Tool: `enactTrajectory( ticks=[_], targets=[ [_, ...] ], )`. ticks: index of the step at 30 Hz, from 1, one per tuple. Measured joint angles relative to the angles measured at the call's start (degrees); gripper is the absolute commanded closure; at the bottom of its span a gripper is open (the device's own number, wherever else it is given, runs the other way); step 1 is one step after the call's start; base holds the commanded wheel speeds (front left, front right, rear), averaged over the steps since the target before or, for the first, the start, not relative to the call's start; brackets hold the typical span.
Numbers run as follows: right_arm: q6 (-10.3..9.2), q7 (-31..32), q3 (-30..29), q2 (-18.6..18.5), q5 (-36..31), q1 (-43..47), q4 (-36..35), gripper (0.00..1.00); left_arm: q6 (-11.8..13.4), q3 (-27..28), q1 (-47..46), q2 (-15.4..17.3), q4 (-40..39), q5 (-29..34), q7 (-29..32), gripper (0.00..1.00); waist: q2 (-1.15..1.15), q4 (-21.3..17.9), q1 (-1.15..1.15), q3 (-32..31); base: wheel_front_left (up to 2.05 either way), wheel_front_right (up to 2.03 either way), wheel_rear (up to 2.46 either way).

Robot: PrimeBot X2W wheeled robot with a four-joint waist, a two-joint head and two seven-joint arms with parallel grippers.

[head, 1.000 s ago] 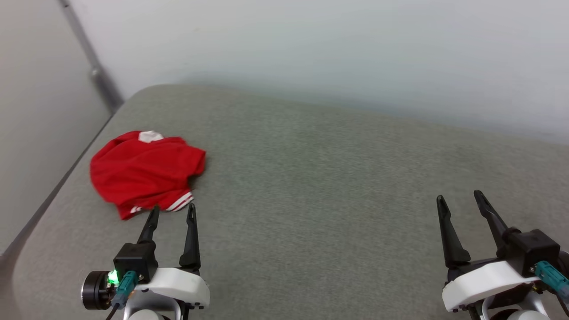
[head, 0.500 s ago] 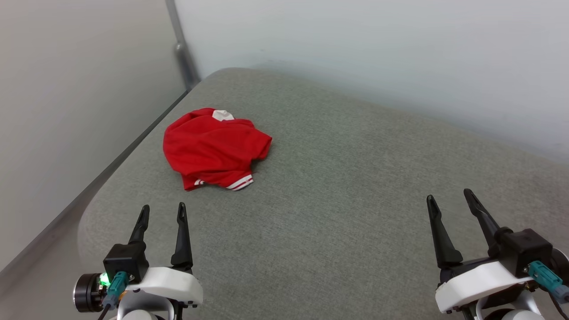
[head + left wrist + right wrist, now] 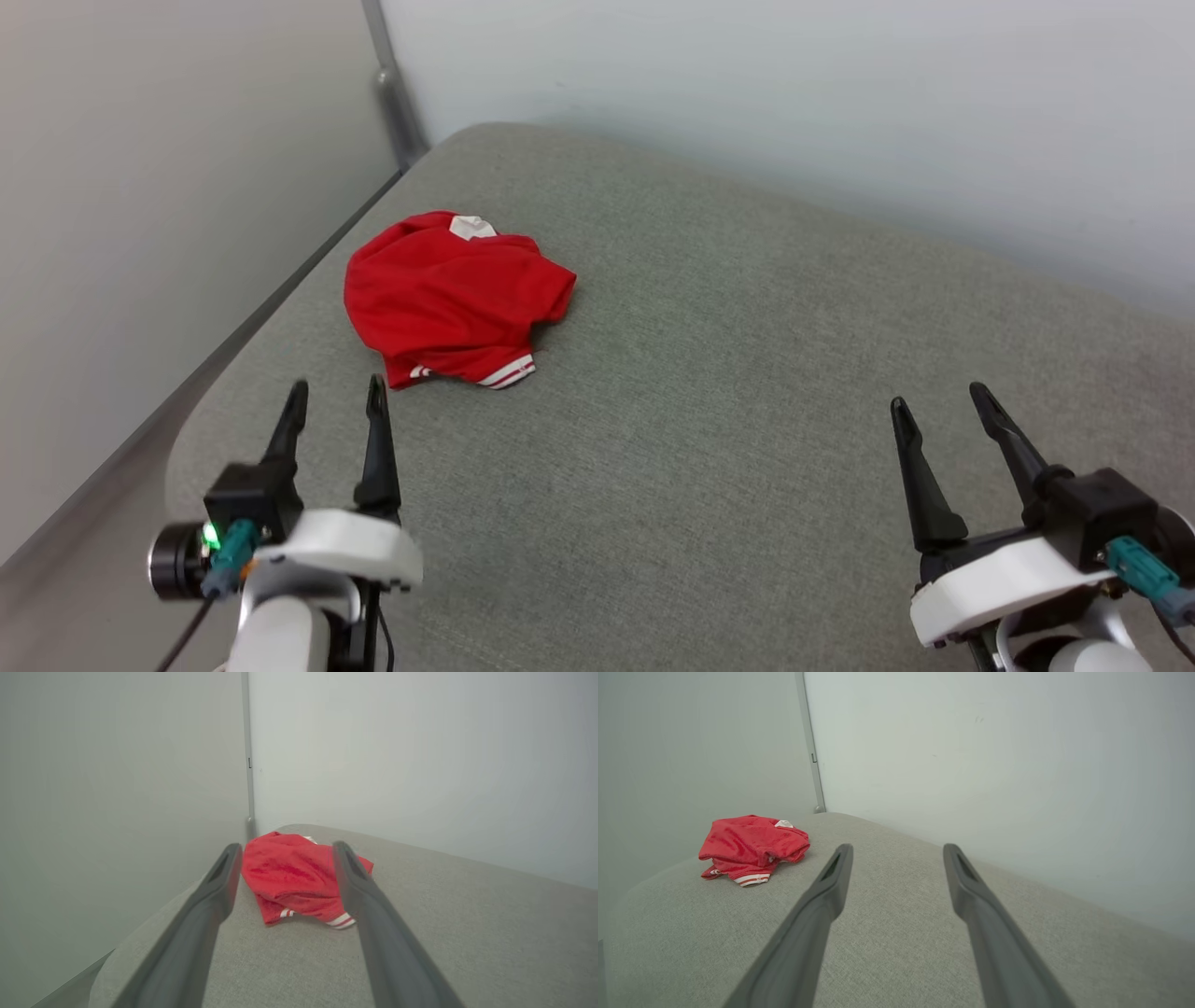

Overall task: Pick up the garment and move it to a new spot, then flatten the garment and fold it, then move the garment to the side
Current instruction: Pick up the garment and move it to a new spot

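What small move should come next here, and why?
Probably ease the left gripper forward and down toward the near striped hem of the shirt. The shirt lies crumpled and untouched on the grey cushion, just ahead of that gripper, whose jaws stand open. The right gripper, also open, sits far off to the side.

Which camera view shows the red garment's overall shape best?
Head view: the garment lies whole and unobstructed on the grey surface, seen from above. The left wrist view is closer, but the right pincer overlaps one side. The right wrist view shows it small and side-on.
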Motion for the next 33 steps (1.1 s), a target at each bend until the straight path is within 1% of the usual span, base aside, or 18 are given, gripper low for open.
enactTrajectory(
  ticks=[3, 6, 8, 9, 10, 11, 14, 17, 22, 26, 30, 32, 33],
  targets=[
    [0.00, 0.7, 0.1, 0.0, -0.6, -0.9, -1.1, 0.00, -0.6, 0.0, -4.2, 0.4, 0.9, -0.3, 0.0, 0.00, 0.00, -0.7, 0.00, 1.4, 0.00, 0.00, 0.00],
    [0.01, 1.8, 0.5, 0.0, -1.9, -2.4, -2.7, 0.00, -1.3, 0.6, -9.9, 1.7, 2.2, -1.2, 1.9, 0.00, 0.00, -1.8, 0.00, 3.4, 0.00, 0.00, 0.00],
    [0.01, 2.5, 0.6, -0.5, -2.2, -3.4, -3.9, 0.00, -1.2, 1.0, -14.1, 2.5, 2.7, -1.5, 3.8, 0.00, 0.00, -2.7, 0.00, 5.1, 0.00, 0.00, 0.00],
    [0.01, 2.7, 0.7, -0.9, -2.2, -4.1, -4.5, 0.00, -1.2, 1.4, -16.2, 3.1, 3.2, -2.0, 5.5, 0.00, 0.00, -3.2, 0.00, 6.0, 0.00, 0.00, 0.00],
    [0.01, 3.1, 0.8, -1.8, -2.3, -5.3, -5.5, 0.00, -1.3, 2.2, -20.3, 4.4, 4.2, -2.7, 8.9, 0.00, 0.00, -4.3, 0.00, 7.8, 0.00, 0.00, 0.00],
    [0.01, 3.1, 0.8, -1.8, -2.3, -5.3, -5.5, 0.00, -1.3, 2.2, -20.3, 4.4, 4.2, -2.7, 8.9, 0.00, 0.00, -4.3, 0.00, 7.8, 0.00, 0.00, 0.00],
    [0.01, 3.2, 0.7, -2.7, -2.3, -6.7, -7.0, 0.00, -2.4, 2.9, -26.0, 7.1, 6.6, -4.2, 15.2, 0.00, 0.00, -6.2, 0.01, 10.6, 0.00, 0.00, 0.00],
    [0.01, 3.4, 0.8, -3.5, -2.0, -8.2, -8.2, 0.00, -3.8, 2.6, -30.6, 9.7, 9.9, -5.5, 23.5, 0.00, 0.00, -8.2, 0.01, 13.5, 0.00, 0.00, 0.00],
    [0.00, 3.0, 1.0, -4.0, -1.5, -10.7, -9.4, 0.00, -5.4, 2.0, -35.9, 14.1, 16.7, -8.8, 37.6, 0.00, 0.00, -11.5, 0.01, 18.3, 0.00, 0.00, 0.00],
    [0.01, 2.5, 1.1, -4.1, -1.2, -12.2, -9.6, 0.00, -6.1, 2.4, -37.9, 17.2, 22.3, -11.9, 46.1, 0.00, 0.00, -14.2, 0.01, 21.7, 0.00, 0.00, 0.00],
    [0.01, 1.9, 0.8, -4.2, -1.0, -13.1, -9.4, 0.00, -5.9, 3.9, -38.1, 18.7, 27.6, -14.6, 51.6, 0.00, 0.00, -16.8, 0.01, 24.4, 0.00, 0.00, 0.00],
    [0.00, 1.6, 0.7, -4.2, -0.9, -13.3, -9.0, 0.00, -5.0, 5.0, -38.6, 19.4, 29.2, -15.6, 53.3, 0.00, 0.00, -17.9, 0.01, 25.5, 0.00, 0.00, 0.00],
    [0.00, 1.6, 0.7, -4.2, -0.8, -13.5, -8.9, 0.00, -3.9, 5.5, -39.0, 19.8, 29.9, -15.8, 53.5, 0.00, 0.00, -18.4, 0.01, 25.9, 0.00, 0.00, 0.00]
  ],
)
